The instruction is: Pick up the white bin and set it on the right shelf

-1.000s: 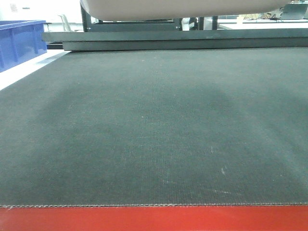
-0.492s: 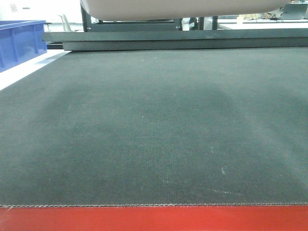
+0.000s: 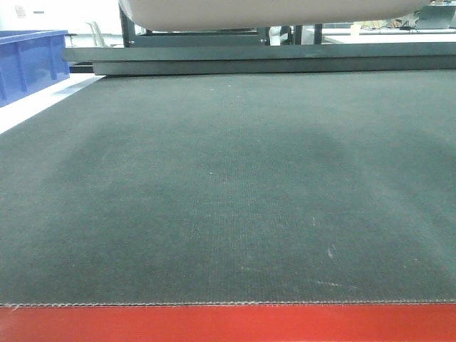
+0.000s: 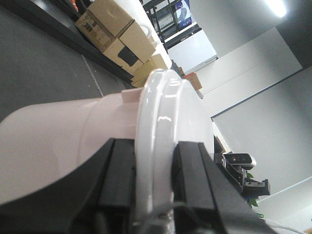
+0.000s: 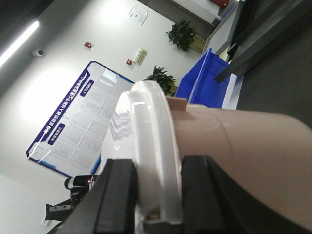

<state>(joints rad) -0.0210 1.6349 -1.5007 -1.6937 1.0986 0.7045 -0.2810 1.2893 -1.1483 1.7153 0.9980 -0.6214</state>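
The white bin hangs above the dark table, only its off-white underside showing at the top of the front view. In the left wrist view my left gripper is shut on the bin's glossy white rim, with the pinkish tub wall to its left. In the right wrist view my right gripper is shut on the rim at the other end, with the tub wall to its right. The right shelf is out of view.
The dark grey fabric table with a red front edge fills the front view. A blue crate stands at its far left and also shows in the right wrist view. Cardboard boxes are stacked beyond the table. A dark frame runs along the back.
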